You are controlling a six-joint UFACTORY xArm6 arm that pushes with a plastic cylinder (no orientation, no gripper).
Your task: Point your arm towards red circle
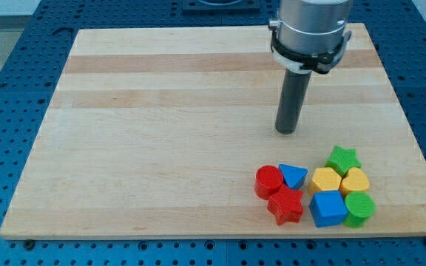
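The red circle (268,180) lies on the wooden board (161,125) at the lower right, at the left end of a cluster of blocks. A blue triangle (293,176) touches its right side and a red star (286,206) sits just below and right of it. My tip (285,131) stands on the board above the cluster, about a block's width above and slightly right of the red circle, touching no block.
To the right lie a yellow hexagon (325,179), a green star (342,159), a yellow heart (356,181), a blue cube (328,208) and a green circle (359,208). The board's bottom edge runs just below the cluster.
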